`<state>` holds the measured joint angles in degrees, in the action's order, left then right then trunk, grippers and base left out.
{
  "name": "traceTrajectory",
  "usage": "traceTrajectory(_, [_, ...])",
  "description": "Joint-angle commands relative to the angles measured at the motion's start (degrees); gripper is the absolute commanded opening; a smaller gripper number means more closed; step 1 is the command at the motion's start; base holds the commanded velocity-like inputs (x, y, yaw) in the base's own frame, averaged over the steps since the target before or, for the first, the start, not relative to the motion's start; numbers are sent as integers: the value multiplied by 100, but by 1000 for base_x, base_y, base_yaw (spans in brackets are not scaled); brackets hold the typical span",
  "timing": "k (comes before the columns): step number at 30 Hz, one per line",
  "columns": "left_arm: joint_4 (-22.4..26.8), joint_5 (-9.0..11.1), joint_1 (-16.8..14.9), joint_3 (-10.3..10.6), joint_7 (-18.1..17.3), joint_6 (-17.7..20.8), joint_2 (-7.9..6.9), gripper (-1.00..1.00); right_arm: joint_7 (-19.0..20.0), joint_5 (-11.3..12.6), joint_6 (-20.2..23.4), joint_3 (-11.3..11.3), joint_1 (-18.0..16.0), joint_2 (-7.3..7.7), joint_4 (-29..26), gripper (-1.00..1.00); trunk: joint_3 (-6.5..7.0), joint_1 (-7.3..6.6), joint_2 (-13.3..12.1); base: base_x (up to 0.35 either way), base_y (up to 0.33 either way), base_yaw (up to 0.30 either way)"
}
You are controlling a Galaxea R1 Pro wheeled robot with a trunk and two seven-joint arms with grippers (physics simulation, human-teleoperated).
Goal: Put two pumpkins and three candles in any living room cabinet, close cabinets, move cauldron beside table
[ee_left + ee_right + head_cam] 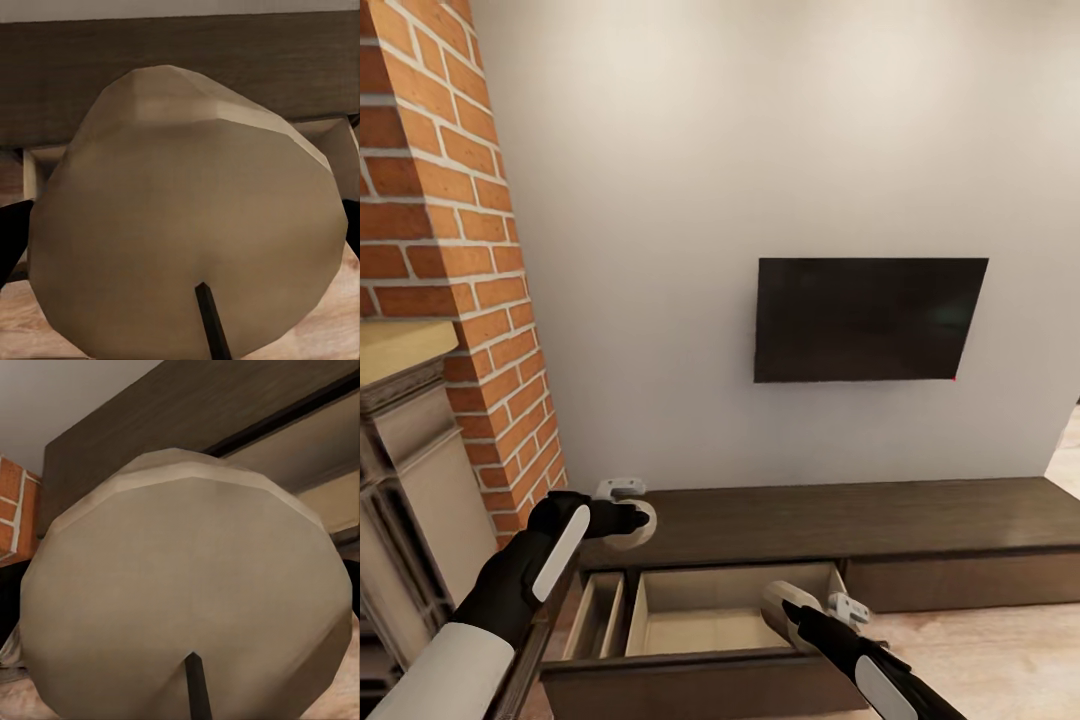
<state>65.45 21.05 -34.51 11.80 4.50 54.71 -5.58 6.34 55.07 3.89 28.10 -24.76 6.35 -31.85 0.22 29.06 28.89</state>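
Left gripper (632,518) held a candle (635,528) above the cabinet (920,520) top's left end. Right gripper (800,608) gripped another candle (785,602) over the open drawer (700,625), right side.

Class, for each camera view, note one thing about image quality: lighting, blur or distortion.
Head view: even, flat light, and the brick column leans from wide-angle distortion. Left wrist view: the candle sits so close it looks soft and faceted. Right wrist view: the other candle looms large, evenly lit, without glare.
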Motion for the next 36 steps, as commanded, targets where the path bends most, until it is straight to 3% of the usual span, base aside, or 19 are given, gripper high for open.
traceTrajectory(1, [3, 48, -3, 15, 42, 14, -5, -100, -1, 48, 7, 26, -2, 7, -6, -100, -2, 2, 4, 6, 0, 265])
traceTrajectory(10, [3, 48, -3, 15, 42, 14, -5, -100, -1, 48, 7, 29, -3, 7, -6, -100, -2, 2, 4, 1, -4, 265])
traceTrajectory(20, [3, 40, -3, 18, 42, 14, -5, -100, 21, 51, 187, 23, -4, 38, -188, -100, -2, 2, 4, 31, -56, 39])
traceTrajectory(22, [3, 44, -3, 20, 42, 14, -5, -100, -21, 58, 655, 6, -3, 65, -477, -100, -2, 2, 4, 5, -6, 2])
traceTrajectory(24, [3, 43, -3, 22, 44, 14, -5, -100, -230, 57, 1487, -29, -3, 73, -874, -100, -2, 2, 4, 2, -2, 1])
traceTrajectory(27, [3, 47, -3, 52, 58, 9, 2, -100, -1222, 105, 2477, -74, -10, 31, -1565, -100, -2, 2, 4, 0, 0, 0])
traceTrajectory(29, [-12, 57, -3, 124, 69, 8, 3, -100, -2164, 187, 2817, -86, -21, 9, -2252, -100, -2, 2, 4, 0, 0, 0])
traceTrajectory(30, [-32, 59, -3, 142, 70, 5, 5, -100, -2411, 219, 2884, -90, -23, 5, -2435, -100, -2, 2, 4, 0, 0, 0])
traceTrajectory(32, [-199, 51, -3, 197, 75, -9, 21, -100, -3433, 402, 3131, -165, -26, -4, -3153, -100, -2, 2, 4, 0, 0, 0])
traceTrajectory(34, [-410, 44, -8, 221, 78, -32, 126, -100, -4401, 634, 3358, -331, -29, 0, -3740, -100, -2, 2, 4, 0, 0, 0])
traceTrajectory(36, [-649, 24, -10, 229, 83, -55, 301, -100, -5114, 816, 3532, -455, -36, 2, -4072, -100, -2, 2, 4, 0, 0, 0])
